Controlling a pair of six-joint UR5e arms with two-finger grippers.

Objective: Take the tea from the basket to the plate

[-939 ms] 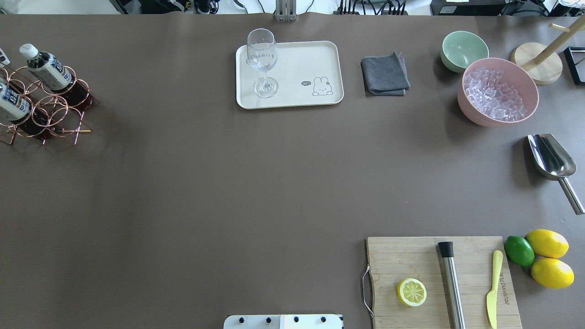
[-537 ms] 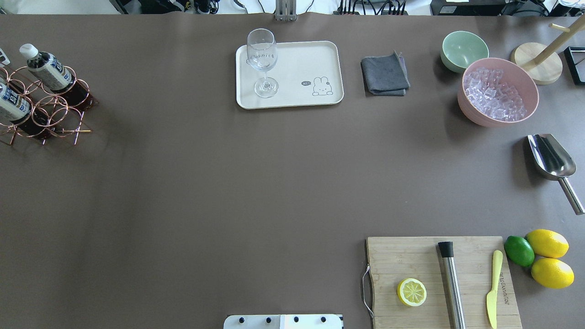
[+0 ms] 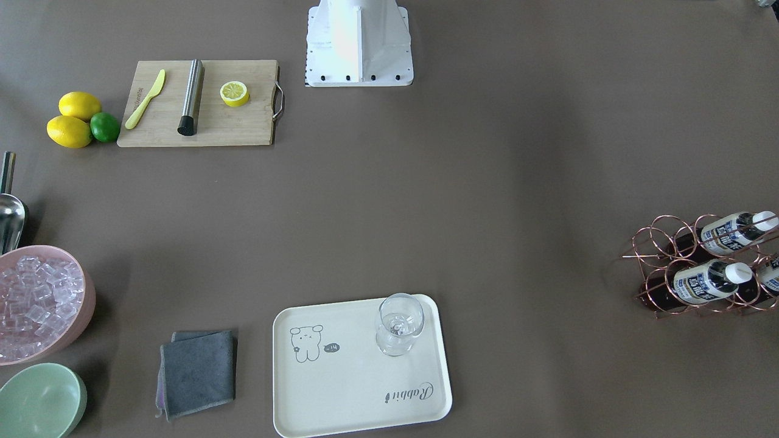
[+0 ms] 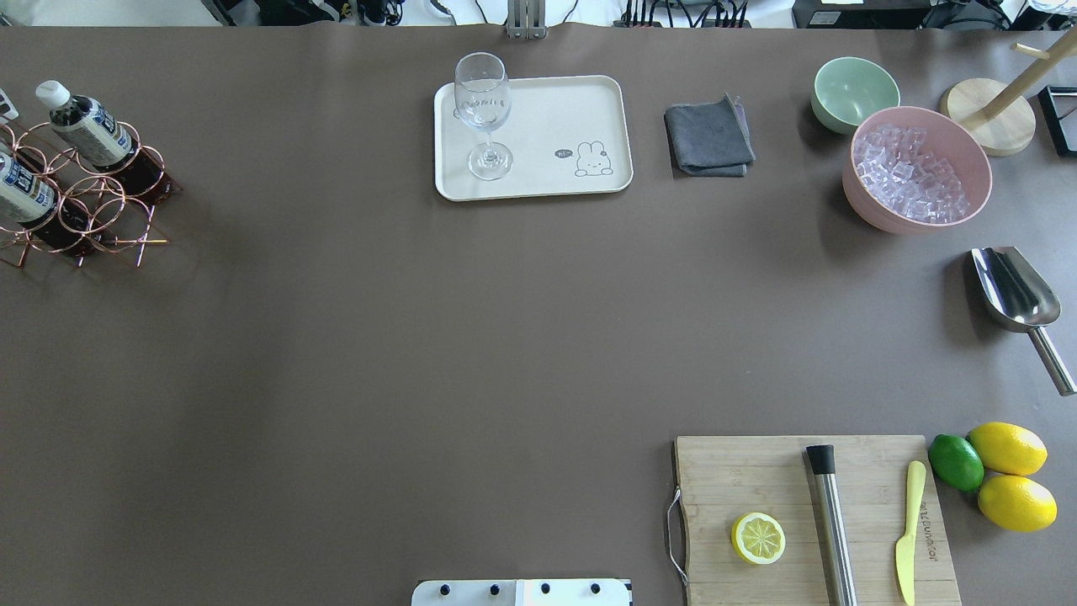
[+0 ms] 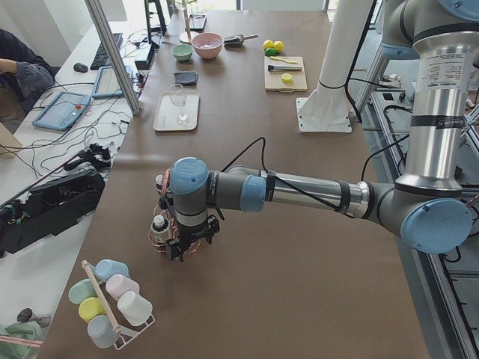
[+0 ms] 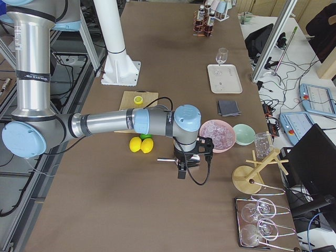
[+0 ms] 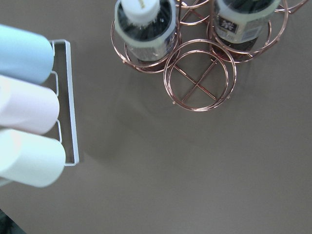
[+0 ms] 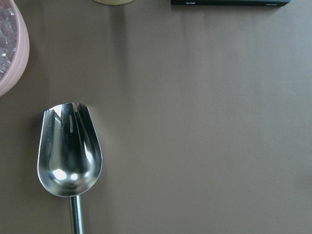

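Three tea bottles stand in the rose-gold wire basket point(image 4: 101, 206) at the table's left end: one at the back point(image 4: 88, 126), one cut by the view's edge point(image 4: 25, 198). The front view shows the basket point(image 3: 660, 243) and bottles point(image 3: 706, 281). The left wrist view looks down on a white-capped bottle point(image 7: 145, 19), a second bottle point(image 7: 242, 19) and an empty ring point(image 7: 200, 75). My left gripper point(image 5: 183, 247) hangs beside the basket; it is open and empty. My right gripper point(image 6: 184, 168) hangs over the scoop; it is open and empty. The cream plate point(image 4: 547, 109) holds a wine glass point(image 4: 484, 109).
A white rack of pastel cups point(image 7: 24, 97) stands just beside the basket. At the right end are a pink bowl of ice point(image 4: 917, 168), a green bowl point(image 4: 854, 93), a grey cloth point(image 4: 709, 139), a steel scoop point(image 8: 69, 151), and a cutting board point(image 4: 757, 480).
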